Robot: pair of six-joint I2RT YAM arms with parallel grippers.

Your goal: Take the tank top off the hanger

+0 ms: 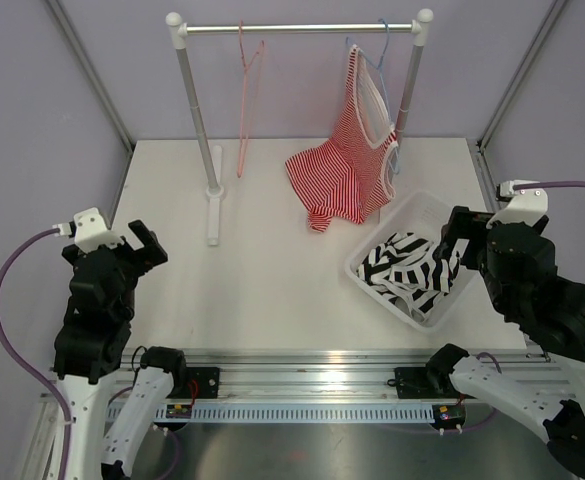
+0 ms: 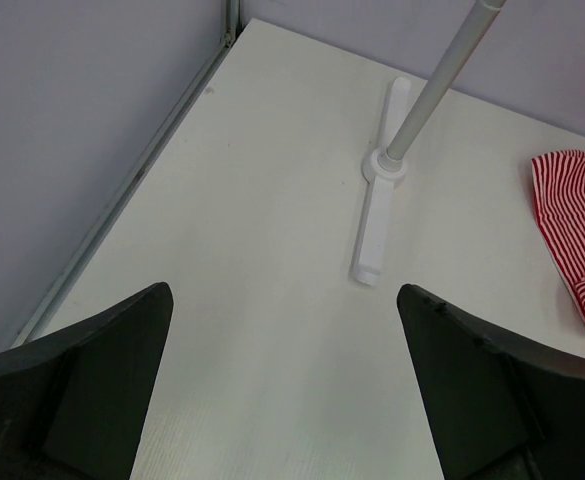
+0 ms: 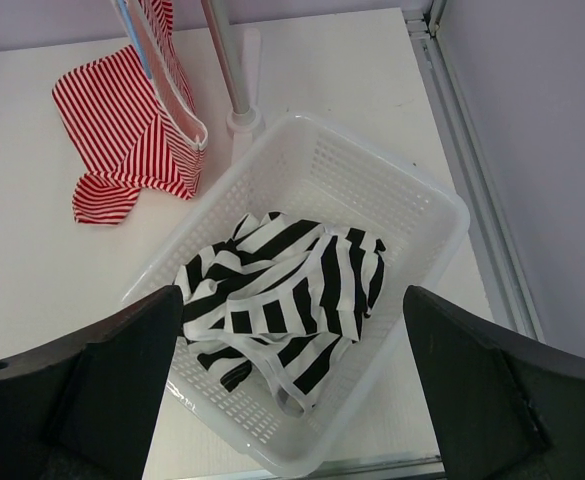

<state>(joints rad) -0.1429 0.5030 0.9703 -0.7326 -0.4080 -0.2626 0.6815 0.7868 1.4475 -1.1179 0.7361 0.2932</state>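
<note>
The black-and-white striped tank top [image 1: 410, 265] [image 3: 282, 285] lies crumpled inside a white plastic basket [image 1: 384, 230] [image 3: 412, 182] at the right of the table. The thin pink hanger [image 1: 244, 100] hangs bare from the rail, with no garment on it. My right gripper [image 1: 450, 240] [image 3: 292, 292] hovers open just above and near the basket, apart from the fabric. At the left side of the table my left gripper [image 1: 144, 245] [image 2: 284, 292] is open over bare tabletop, holding nothing.
A white clothes rack stands at the back, with its rail [image 1: 297, 28], left post [image 1: 197, 110] [image 2: 432, 90] and foot [image 1: 214, 205] [image 2: 377, 220]. A red-and-white striped top [image 1: 342, 180] [image 3: 122, 130] [image 2: 577, 210] hangs from a pale blue hanger [image 1: 377, 60], its hem on the table.
</note>
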